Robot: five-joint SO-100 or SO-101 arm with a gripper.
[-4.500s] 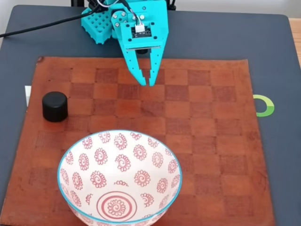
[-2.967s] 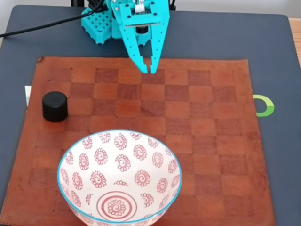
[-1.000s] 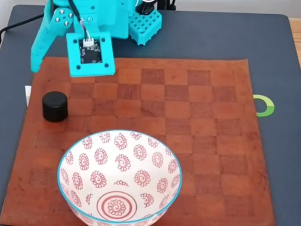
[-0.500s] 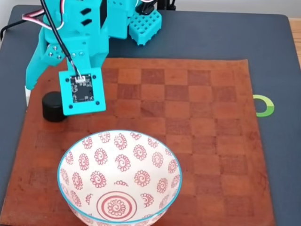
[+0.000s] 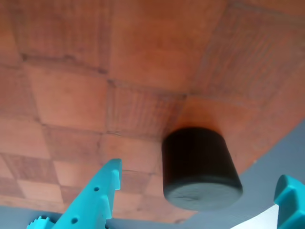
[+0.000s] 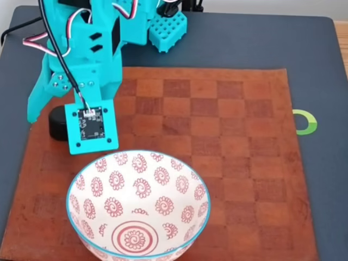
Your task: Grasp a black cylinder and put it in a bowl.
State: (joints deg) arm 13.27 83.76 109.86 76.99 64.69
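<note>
The black cylinder (image 5: 198,162) stands upright on the brown checkered mat near its edge. In the wrist view it sits between the two teal fingers of my gripper (image 5: 200,174), which is open, with a clear gap on each side. In the fixed view the arm hangs over the mat's left side, and its wrist camera board (image 6: 91,126) hides the right part of the black cylinder (image 6: 56,120). One teal finger (image 6: 37,100) reaches down just left of it. The white bowl (image 6: 109,179) with red spirals and a light blue rim stands at the front, close to the arm.
The brown checkered leather mat (image 6: 228,141) lies on a dark grey table pad (image 6: 315,65). A green ring mark (image 6: 305,122) sits off the mat's right edge. The teal arm base (image 6: 166,27) is at the back. A black cable (image 6: 11,33) runs off to the left.
The arm swung from the back middle to the left, then lowered over the cylinder. In the last half second the camera board dropped further forward and covers more of the cylinder.
</note>
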